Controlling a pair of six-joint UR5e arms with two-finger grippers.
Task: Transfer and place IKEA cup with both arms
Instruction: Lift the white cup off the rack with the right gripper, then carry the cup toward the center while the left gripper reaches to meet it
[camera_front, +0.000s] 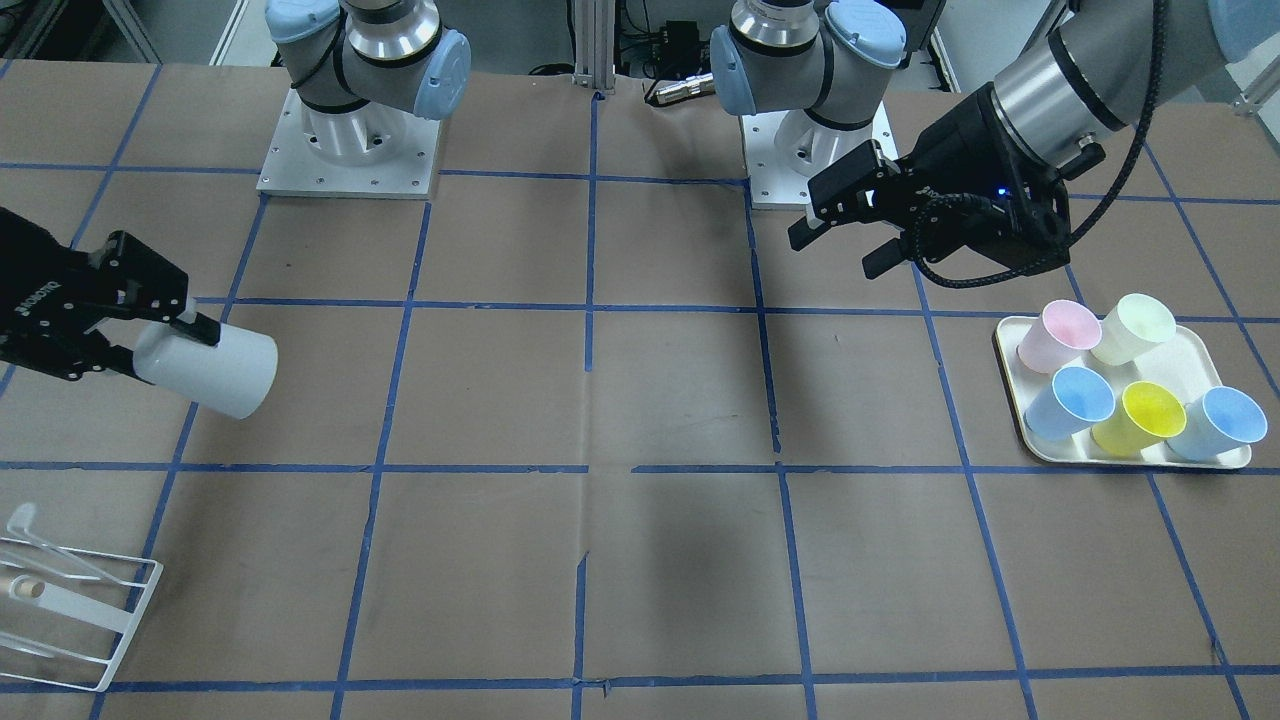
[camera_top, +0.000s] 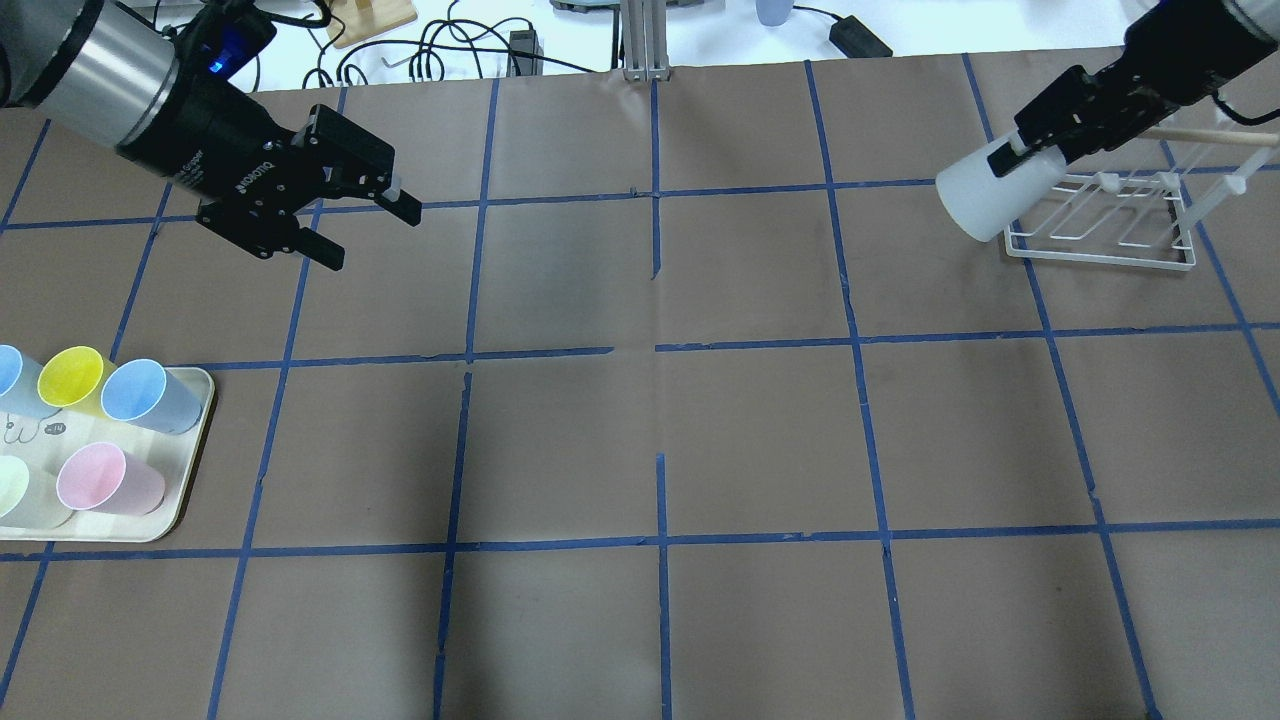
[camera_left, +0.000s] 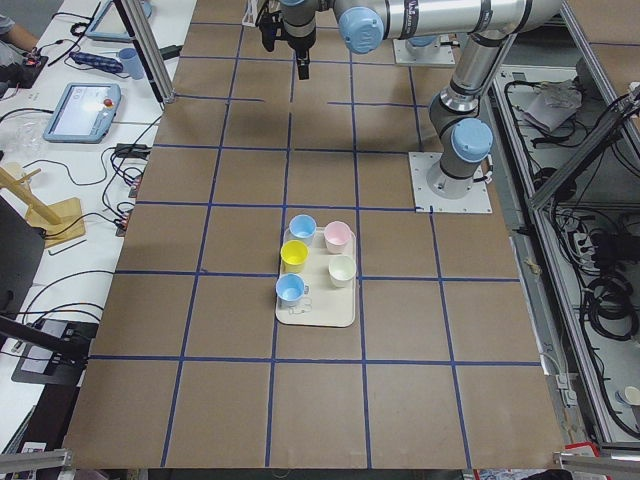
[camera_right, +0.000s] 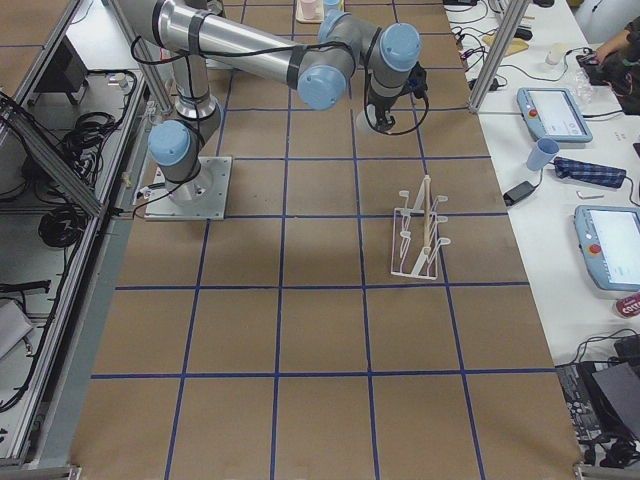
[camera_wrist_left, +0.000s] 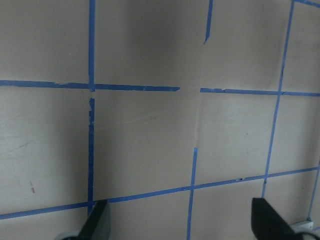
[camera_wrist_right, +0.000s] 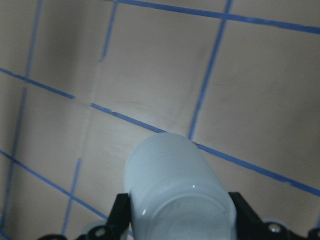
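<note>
The pale grey-white IKEA cup (camera_front: 222, 372) lies tilted on its side in my right gripper (camera_front: 165, 345), held above the table. The gripper is shut on the cup's narrow end. In the overhead view the cup (camera_top: 985, 195) hangs just left of the white wire rack (camera_top: 1100, 240), with the right gripper (camera_top: 1012, 170) behind it. The right wrist view shows the cup (camera_wrist_right: 175, 180) between both fingers (camera_wrist_right: 120, 215). My left gripper (camera_front: 838, 252) is open and empty, above the table near the tray (camera_front: 1008, 345). It also shows in the overhead view (camera_top: 367, 233) and the left wrist view (camera_wrist_left: 182, 225).
The cream tray (camera_top: 190, 470) holds a pink cup (camera_front: 1058, 335), a pale cream-yellow cup (camera_front: 1133, 328), a yellow cup (camera_front: 1140, 415) and two light blue cups (camera_front: 1070, 400). The wire rack (camera_front: 100, 640) stands near the table's long edge. The table has a brown cover with a blue tape grid.
</note>
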